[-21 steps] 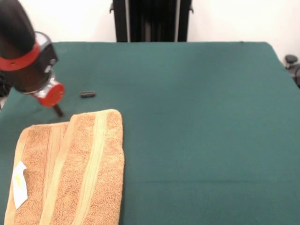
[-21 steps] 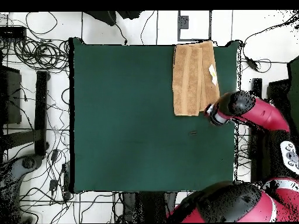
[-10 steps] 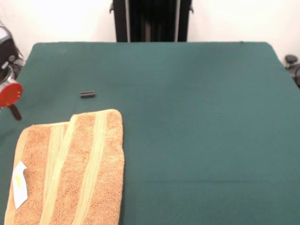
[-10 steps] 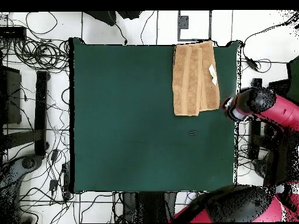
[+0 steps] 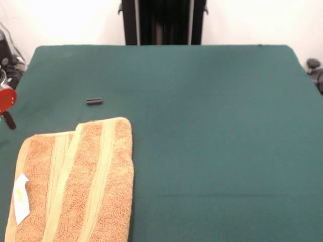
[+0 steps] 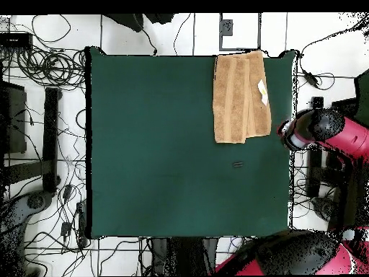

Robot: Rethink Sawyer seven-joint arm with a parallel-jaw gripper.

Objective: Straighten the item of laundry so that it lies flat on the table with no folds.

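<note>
Nearest you in the front view, the towel runs off the bottom edge and its left side brushes the left edge, so you cannot see its full length there. What shows is a doubled cloth: a broad upper layer with pale woven stripe bands running lengthwise, overlapping a lower layer that peeks out along the left. The white care tag sits on that lower layer near the left edge. From overhead the towel shows whole, lying at a corner of the table with one short end at the table's edge, and the fold line reads as a step down its length.

Just beyond the towel's far end you find a small dark object lying on the felt, apart from the cloth; it is too small to identify.

At the left edge of the front view, only a red disc and a dark tip of the gripper show, most of it cut off. You cannot tell whether its fingers are spread or pressed together. It hangs off to the side of the towel's far left corner, not touching the cloth. Overhead, the gripper sits at the table's side edge, just beside the towel's corner, with the red arm behind it off the table.
</note>
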